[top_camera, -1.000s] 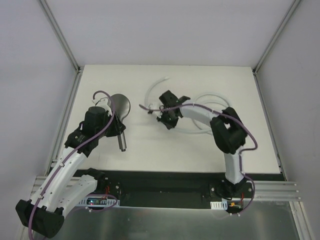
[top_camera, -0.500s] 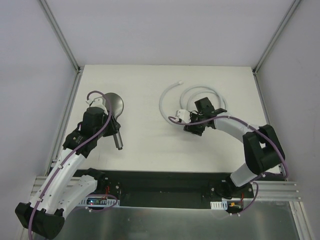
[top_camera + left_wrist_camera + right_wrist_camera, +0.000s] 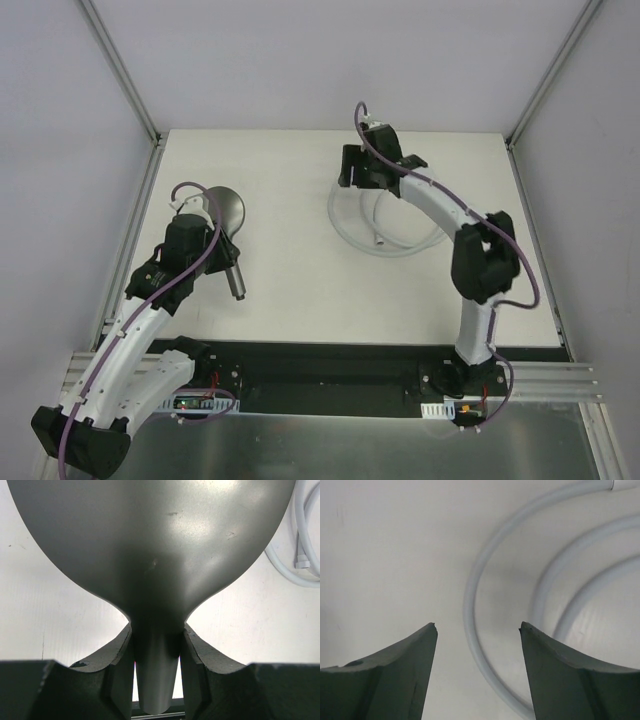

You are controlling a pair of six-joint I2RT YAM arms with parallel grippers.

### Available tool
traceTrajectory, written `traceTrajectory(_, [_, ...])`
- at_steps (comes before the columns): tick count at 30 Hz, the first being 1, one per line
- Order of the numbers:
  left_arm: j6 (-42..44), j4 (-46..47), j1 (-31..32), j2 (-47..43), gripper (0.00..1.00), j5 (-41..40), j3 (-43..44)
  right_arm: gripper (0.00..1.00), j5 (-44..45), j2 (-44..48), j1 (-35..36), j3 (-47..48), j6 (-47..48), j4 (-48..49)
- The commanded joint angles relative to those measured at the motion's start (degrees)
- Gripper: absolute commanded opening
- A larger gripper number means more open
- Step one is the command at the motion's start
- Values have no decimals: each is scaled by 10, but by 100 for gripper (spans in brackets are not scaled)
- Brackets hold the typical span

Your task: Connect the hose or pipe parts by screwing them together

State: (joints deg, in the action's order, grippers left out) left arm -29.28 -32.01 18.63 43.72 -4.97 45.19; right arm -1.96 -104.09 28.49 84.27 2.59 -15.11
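Currently the left gripper point(image 3: 156, 645) is clamping narrow on the neck of the shower head point(image 3: 150, 540), steadying it over the left side of the table point(image 3: 290, 290) with the handle end pointing near (likely so that end is staying reachable for the hose point(image 3: 470, 605); lifted or resting, cannot tell). The right gripper point(image 3: 477, 625) is hovering, fingers spread wide and empty, over the far arc of the hose, which is lying coiled on the table's right half, well apart from the shower head. White matte surface; pale walls point(image 3: 300, 60) and metal frame posts point(image 3: 120, 70) are enclosing it.
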Motion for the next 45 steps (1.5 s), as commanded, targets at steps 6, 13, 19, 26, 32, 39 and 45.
traceTrajectory(6, [-3,33,-4,-20,0,16,17,75,216,-380,23,535,-365,-377])
traceTrajectory(13, [-3,36,-3,-19,0,31,17,77,219,-531,29,814,-415,-502])
traceTrajectory(19, [1,36,5,-21,0,30,19,67,213,-472,33,630,-394,-439])
traceTrajectory(26, [1,37,5,-20,0,26,19,37,182,-495,44,657,-336,-452])
traceTrajectory(32, [2,37,4,-19,0,22,17,8,73,-485,65,663,-55,-422])
traceTrajectory(39, [-16,43,-5,13,0,37,11,1,-7,-327,111,415,267,-419])
traceTrajectory(45, [-62,52,-87,56,0,137,2,1,-82,-23,168,-141,457,-7])
